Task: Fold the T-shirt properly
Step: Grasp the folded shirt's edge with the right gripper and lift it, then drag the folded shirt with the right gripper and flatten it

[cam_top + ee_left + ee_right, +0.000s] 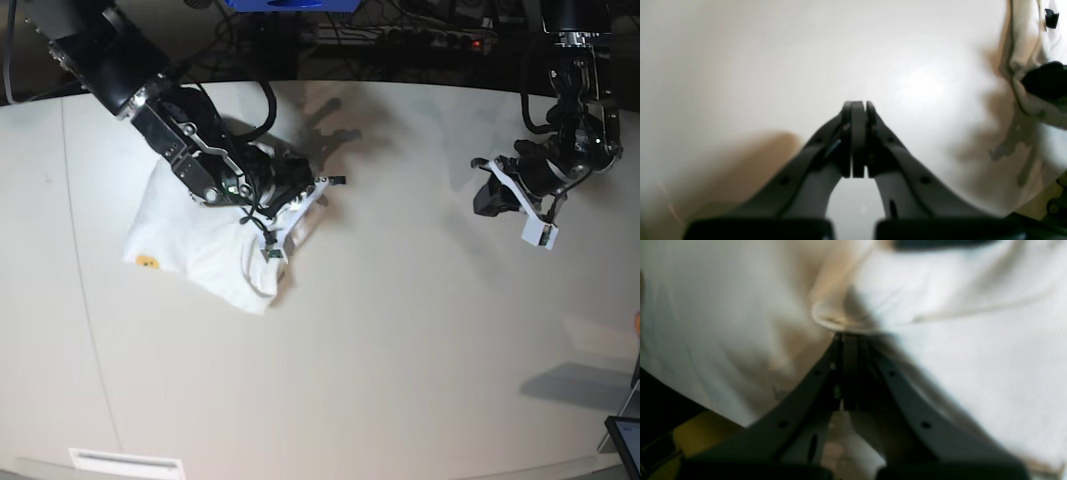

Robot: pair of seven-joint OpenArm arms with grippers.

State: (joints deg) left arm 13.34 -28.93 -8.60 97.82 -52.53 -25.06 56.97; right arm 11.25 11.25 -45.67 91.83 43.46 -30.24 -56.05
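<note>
**T-shirt bundled at 9 o'clock, both pincers pressed together**

Bench point(400, 340): pale, matte surface filling most of the base view; dark clutter and cables along its far edge at 12 o'clock.

T-shirt point(205, 250): lies on the bench at roughly 9–10 o'clock from the centre of the base view, gathered into a compact, uneven white bundle with several folds. A small yellow-orange patch of print shows at its 8 o'clock corner. In the right wrist view the cloth point(957, 350) fills the upper middle and right side of the picture, with a rolled hem or fold edge just above the fingertips. In the left wrist view only an edge of the garment point(1027, 50) shows, at 2 o'clock, with a small black tab near the top corner.

Right arm point(150, 95): reaches in from 11 o'clock, over the shirt. Right pincer point(850, 338): fingers pressed together, tips against the fold of cloth; whether fabric is actually caught between them cannot be told, as the view is blurred.

Left arm point(570, 120): at 2–3 o'clock, well apart from the shirt. Left pincer point(857, 105): fingers pressed together with nothing between them, above bare bench.
</note>
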